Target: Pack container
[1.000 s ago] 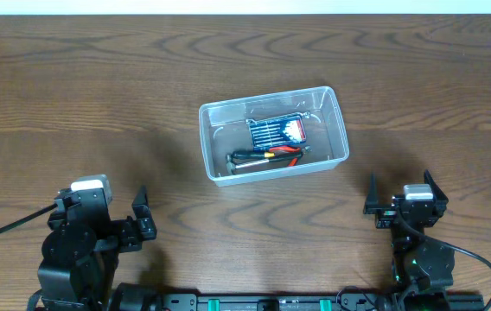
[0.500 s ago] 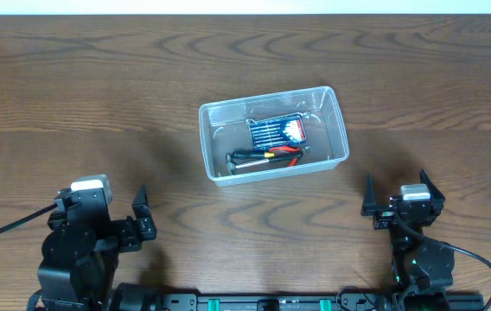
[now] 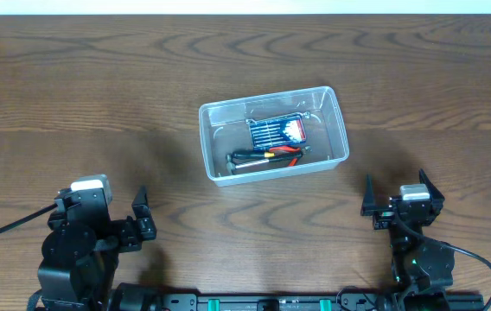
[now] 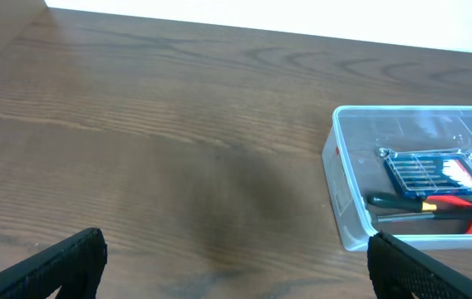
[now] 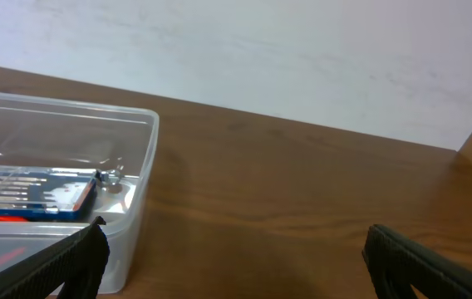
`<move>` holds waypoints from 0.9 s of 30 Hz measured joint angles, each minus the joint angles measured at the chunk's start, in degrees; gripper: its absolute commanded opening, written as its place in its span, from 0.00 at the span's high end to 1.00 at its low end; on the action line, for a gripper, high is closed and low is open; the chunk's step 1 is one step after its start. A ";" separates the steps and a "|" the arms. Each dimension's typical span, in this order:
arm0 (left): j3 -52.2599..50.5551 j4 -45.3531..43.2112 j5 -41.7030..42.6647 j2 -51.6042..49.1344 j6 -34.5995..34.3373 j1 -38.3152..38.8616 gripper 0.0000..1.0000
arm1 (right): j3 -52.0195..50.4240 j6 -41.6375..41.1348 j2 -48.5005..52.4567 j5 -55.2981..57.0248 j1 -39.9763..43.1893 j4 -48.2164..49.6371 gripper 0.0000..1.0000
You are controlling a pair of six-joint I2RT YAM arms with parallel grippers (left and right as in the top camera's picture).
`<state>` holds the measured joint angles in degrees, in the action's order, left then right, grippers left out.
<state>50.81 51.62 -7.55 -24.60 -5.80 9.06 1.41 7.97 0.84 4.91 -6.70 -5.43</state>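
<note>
The clear plastic container (image 3: 213, 142) stands at the table's middle. Inside lie a blue case of small screwdrivers (image 3: 276, 130) and pliers with red and black handles (image 3: 267, 156). It also shows in the left wrist view (image 4: 348, 208) at the right, and in the right wrist view (image 5: 128, 199) at the left. My left gripper (image 3: 142, 216) is open and empty near the front left edge, well short of the container. My right gripper (image 3: 396, 196) is open and empty at the front right, apart from the container.
The wooden table (image 3: 73, 95) stretches around the container. A white wall (image 5: 302, 50) rises behind the table's far edge.
The right arm has barely moved. The left arm and the container have not moved.
</note>
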 measured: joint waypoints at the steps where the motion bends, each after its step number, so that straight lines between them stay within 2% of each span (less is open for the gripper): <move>1: 0.00 0.00 0.00 0.00 0.00 0.00 0.02 | 0.00 0.00 0.00 0.00 0.00 0.00 0.01; 7: -0.11 5.38 0.46 0.83 0.02 -0.04 0.02 | 0.00 -0.02 -0.02 0.00 0.00 -0.02 0.01; 12: -5.86 3.17 1.53 9.88 0.24 -0.85 0.02 | -0.02 0.00 -0.02 0.00 0.00 -0.02 0.01; 15: -12.83 -3.63 1.62 15.67 0.68 -1.44 0.02 | -0.02 0.00 -0.02 0.00 0.00 -0.04 0.01; 20: -26.67 -23.43 1.81 21.62 2.51 -1.49 0.02 | -0.02 -0.02 -0.02 -0.04 0.00 -0.04 0.01; 25: -35.87 -38.58 2.05 23.08 7.39 -1.51 0.02 | -0.02 -0.02 -0.13 -0.07 0.00 -0.04 0.01; 27: -38.49 -42.10 2.08 23.17 9.29 -1.51 0.02 | -0.02 0.00 -0.13 -0.09 0.00 -0.04 0.01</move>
<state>12.32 9.52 -5.48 -1.43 3.49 7.55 1.39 7.97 0.71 4.82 -6.70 -5.48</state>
